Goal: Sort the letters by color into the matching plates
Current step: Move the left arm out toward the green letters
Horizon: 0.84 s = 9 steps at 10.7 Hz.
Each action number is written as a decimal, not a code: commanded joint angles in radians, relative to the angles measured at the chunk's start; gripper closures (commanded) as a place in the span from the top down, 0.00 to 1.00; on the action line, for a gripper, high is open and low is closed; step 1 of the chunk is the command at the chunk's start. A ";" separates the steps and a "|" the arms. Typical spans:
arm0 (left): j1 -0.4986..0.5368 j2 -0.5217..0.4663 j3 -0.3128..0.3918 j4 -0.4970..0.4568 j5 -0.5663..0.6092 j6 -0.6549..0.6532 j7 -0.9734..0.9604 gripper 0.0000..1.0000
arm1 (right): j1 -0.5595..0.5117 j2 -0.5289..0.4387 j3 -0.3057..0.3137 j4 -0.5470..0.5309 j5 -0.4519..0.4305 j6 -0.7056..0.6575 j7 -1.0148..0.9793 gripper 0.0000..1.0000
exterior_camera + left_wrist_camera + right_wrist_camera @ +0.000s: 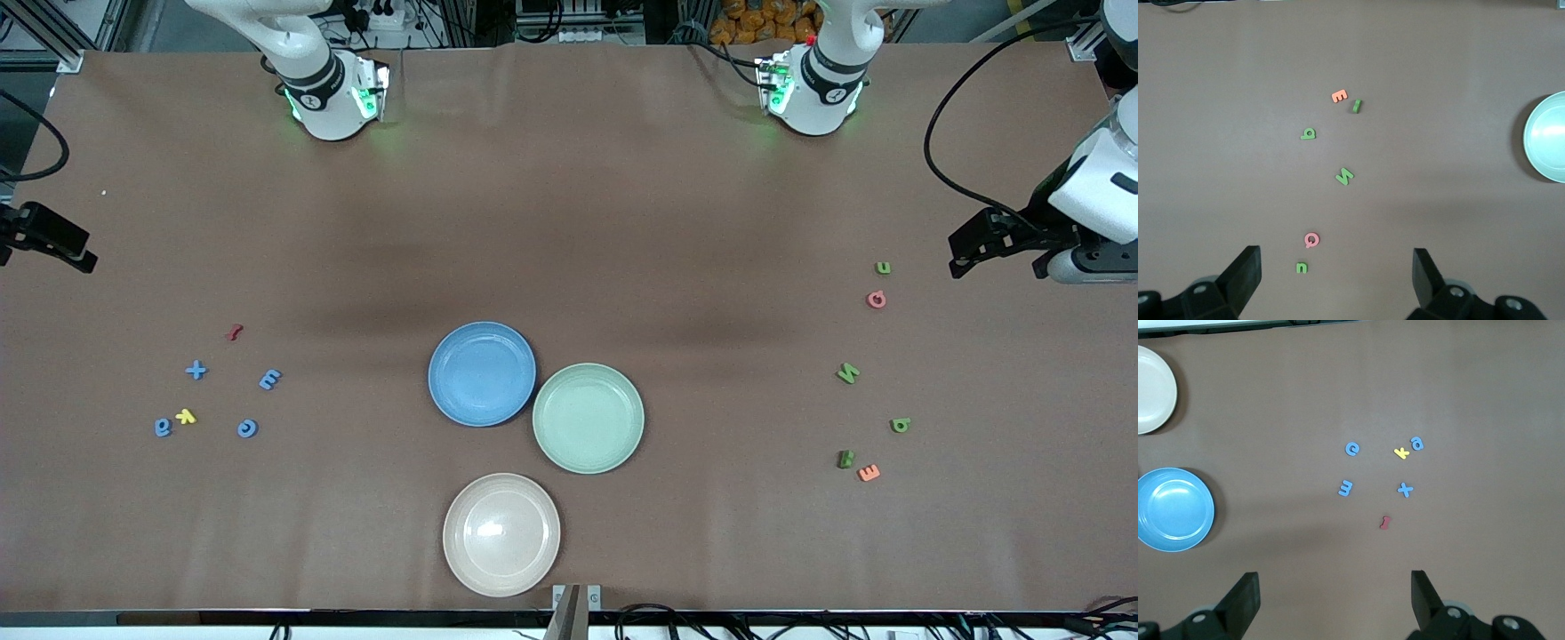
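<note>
1. Nearest the front camera you have the white round glossy plate (501,534), empty, on the brown table (569,222).
2. Just farther from the camera stand the medium blue round plate (482,373) and the pale mint green round plate (588,417); their rims touch or nearly touch, and both are empty.
3. Toward the right arm's end of the table you will find four small blue foam pieces: a plus sign (196,370), an "E" (270,380), a "C" shape (247,428) and an "a" shape (163,428). A yellow piece (186,415) lies just beside that last one; a small red piece (235,332) lies farther from the camera.
4. Toward the left arm's end lie four small green foam pieces (848,373), scattered with a pink "Q" (877,300) and an orange "E" (869,473).
5. The left gripper (1337,280) hangs over the table near the green group, jaws open, holding nothing.
6. The right gripper (1335,600) hangs over the table near the blue group, jaws open, holding nothing.
</note>
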 commanded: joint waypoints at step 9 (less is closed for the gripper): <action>0.013 0.033 -0.010 -0.030 -0.024 -0.024 -0.002 1.00 | -0.063 0.017 0.010 0.027 0.053 -0.111 -0.010 1.00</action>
